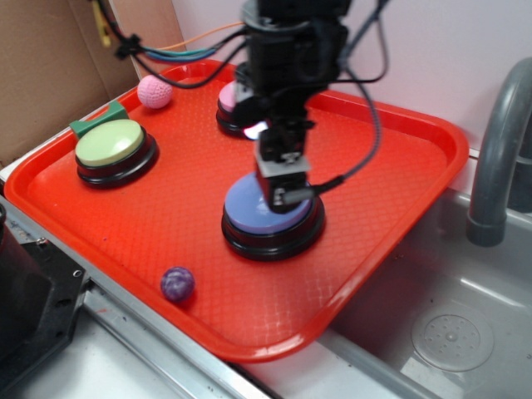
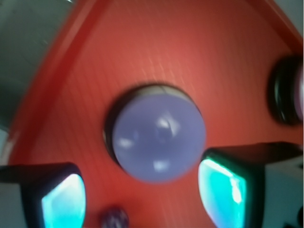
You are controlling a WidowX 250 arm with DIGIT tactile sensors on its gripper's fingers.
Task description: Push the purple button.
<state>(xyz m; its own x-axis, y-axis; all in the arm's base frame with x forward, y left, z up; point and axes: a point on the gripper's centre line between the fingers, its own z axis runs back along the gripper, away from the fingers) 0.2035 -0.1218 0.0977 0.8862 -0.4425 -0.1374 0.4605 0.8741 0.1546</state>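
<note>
One red tray carries three round buttons on black bases and two small balls. The purple button, the largest, sits near the tray's middle, with the gripper directly over its domed top, not touching it. The wrist view shows two fingers spread apart, nothing between them. The green button stands at the left, the pink button behind. One pink ball lies beside the green button; one dark purple ball lies near the front rim.
</note>
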